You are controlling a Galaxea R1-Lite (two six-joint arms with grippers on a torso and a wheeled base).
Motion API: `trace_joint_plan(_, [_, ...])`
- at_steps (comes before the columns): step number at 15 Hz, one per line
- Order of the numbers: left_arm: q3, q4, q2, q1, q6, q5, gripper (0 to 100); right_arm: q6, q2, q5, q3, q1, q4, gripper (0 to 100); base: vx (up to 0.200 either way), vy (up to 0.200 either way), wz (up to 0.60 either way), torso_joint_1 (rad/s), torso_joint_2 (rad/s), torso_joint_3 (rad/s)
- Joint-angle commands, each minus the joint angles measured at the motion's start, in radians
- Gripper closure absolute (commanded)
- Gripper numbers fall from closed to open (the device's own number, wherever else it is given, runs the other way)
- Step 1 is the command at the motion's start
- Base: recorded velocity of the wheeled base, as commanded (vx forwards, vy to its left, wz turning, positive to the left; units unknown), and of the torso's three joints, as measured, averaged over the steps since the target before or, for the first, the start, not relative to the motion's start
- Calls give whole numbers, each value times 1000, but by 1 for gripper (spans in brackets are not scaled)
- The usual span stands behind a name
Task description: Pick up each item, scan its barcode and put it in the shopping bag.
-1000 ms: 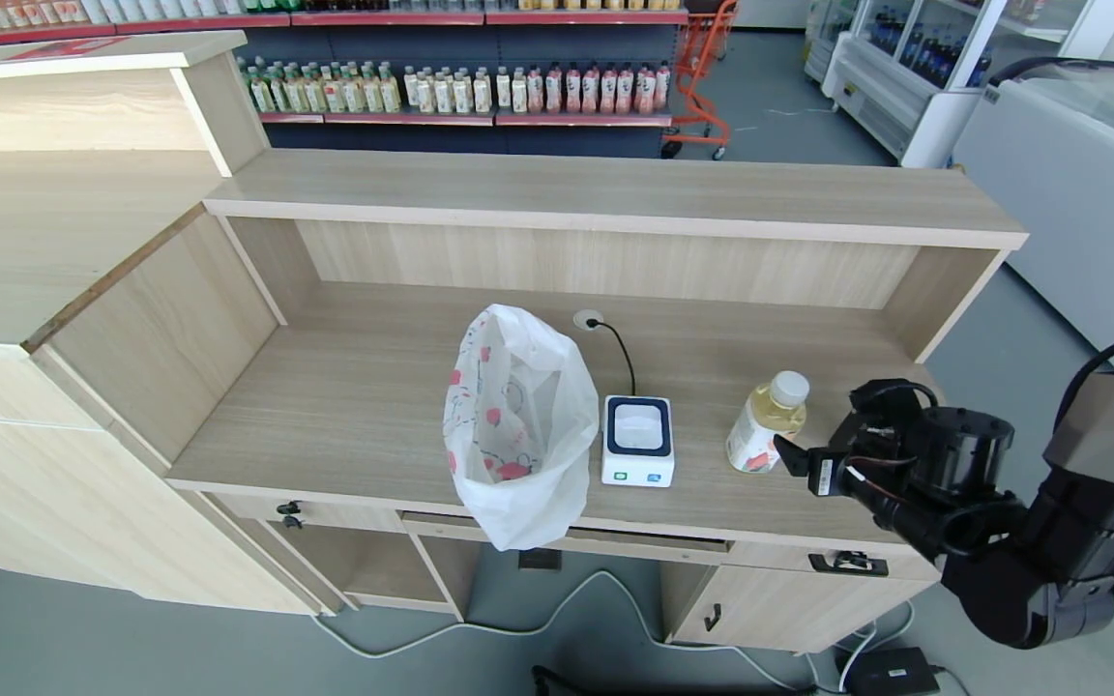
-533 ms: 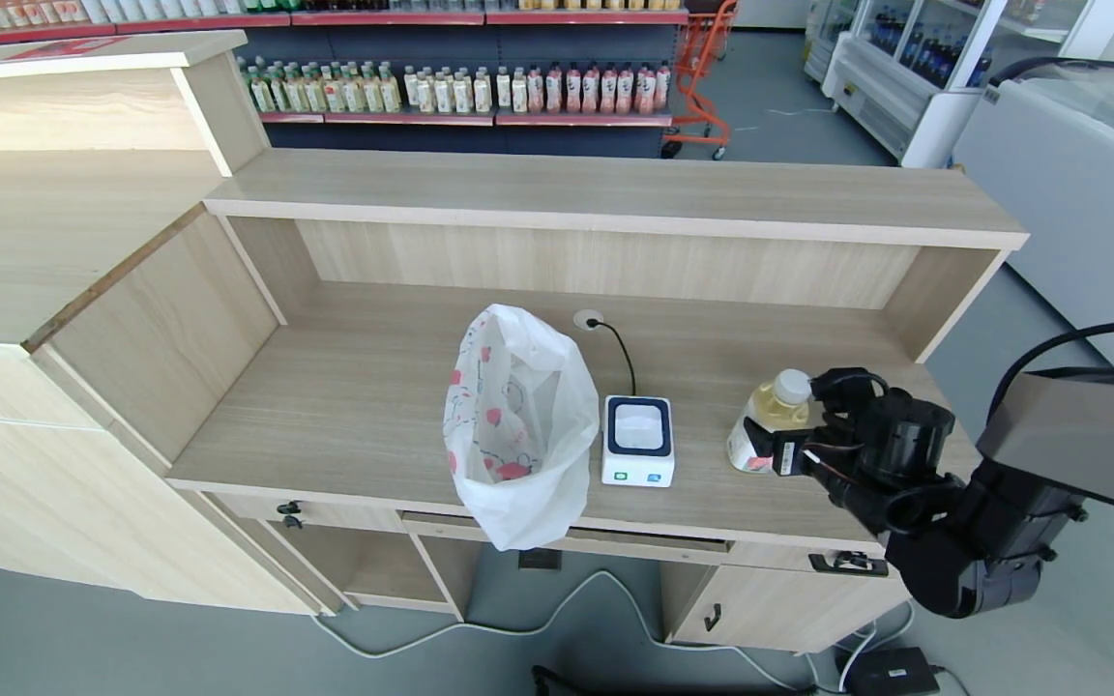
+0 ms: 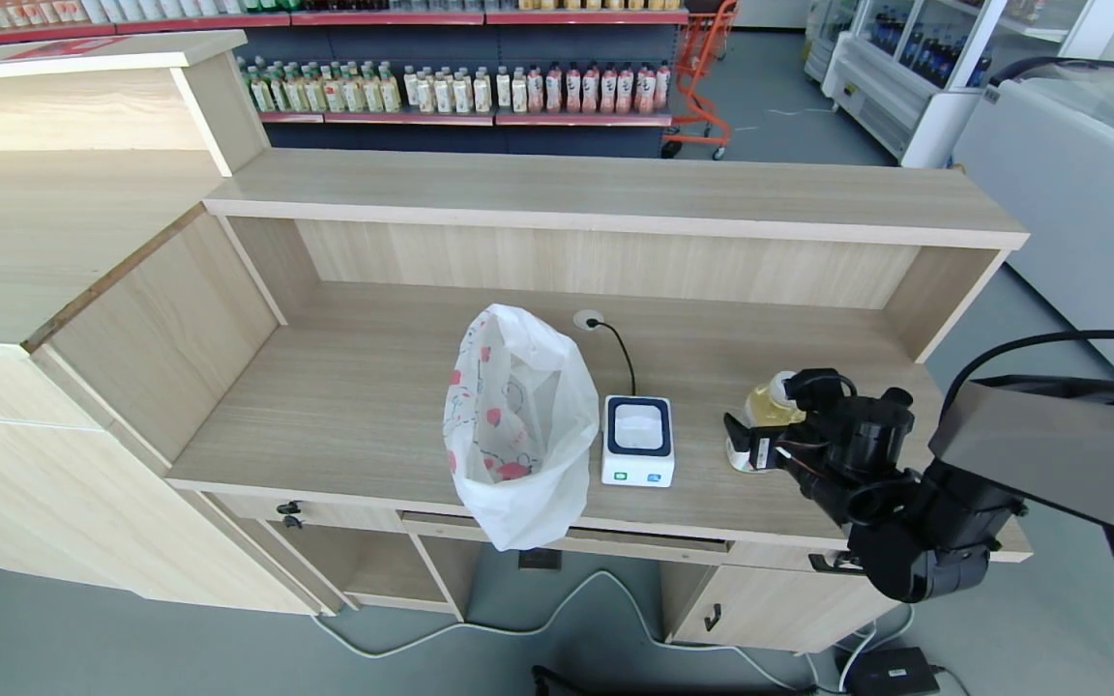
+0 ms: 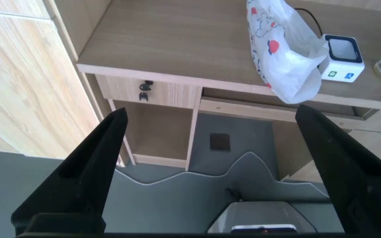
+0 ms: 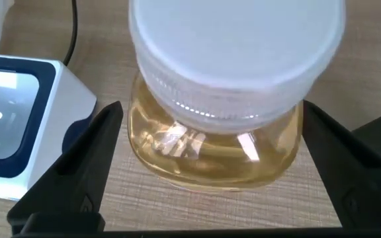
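Straddling drink bottle (image 3: pixel 768 406), right pincer (image 5: pixel 207 172) spread, not yet pinching; scanner (image 3: pixel 637 440) sits between bottle and open shopping bag (image 3: pixel 518 425), likely keeping carry short. Left pincer (image 4: pixel 210 165) spread, hanging clear of surface (image 3: pixel 373 406).

Shop: checkout counter (image 3: pixel 615 193), stocked drink shelves (image 3: pixel 460 92).

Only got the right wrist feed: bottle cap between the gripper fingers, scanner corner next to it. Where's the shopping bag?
Observer: Shopping bag stands on the counter, next to the scanner on its robot-left side, mouth open upward.
Operator: Left arm in the way?
Observer: No. Left gripper is open, held low, out in front of the counter's left end.
Operator: Where does the scanner cable go?
Observer: The black cable runs back to a round hole in the counter, behind the bag.
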Motion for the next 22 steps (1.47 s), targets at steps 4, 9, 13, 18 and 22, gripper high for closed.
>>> trace_joint_plan(4, [0, 1, 0, 0, 0, 0, 0, -1, 71, 2, -104, 5, 4, 0, 0, 0, 0, 0, 0, 0])
trace_joint_plan(9, [0, -1, 0, 0, 0, 0, 0, -7, 97, 8, -127, 5, 0, 0, 0, 0, 0, 0, 0, 0])
trace_joint_plan(13, [0, 1, 0, 0, 0, 0, 0, -20, 106, 6, -156, -1, -2, 100, 0, 0, 0, 0, 0, 0])
trace_joint_plan(18, [0, 1, 0, 0, 0, 0, 0, -60, 104, 3, -147, -24, 0, 100, 0, 0, 0, 0, 0, 0])
trace_joint_plan(22, [0, 1, 0, 0, 0, 0, 0, -115, 123, 3, -149, -35, -17, 100, 0, 0, 0, 0, 0, 0])
